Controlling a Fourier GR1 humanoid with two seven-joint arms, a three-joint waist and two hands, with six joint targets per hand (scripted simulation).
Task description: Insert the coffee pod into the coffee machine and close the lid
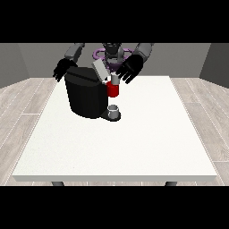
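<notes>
Seemingly, the hand at the view's right (130, 68) is holding the pod at its fingertips at two o'clock of the boxy black coffee machine (87, 96); pod probably light, rigid, pinchable sideways.

No readable text, label, brand, number or sign anywhere in view.
</notes>
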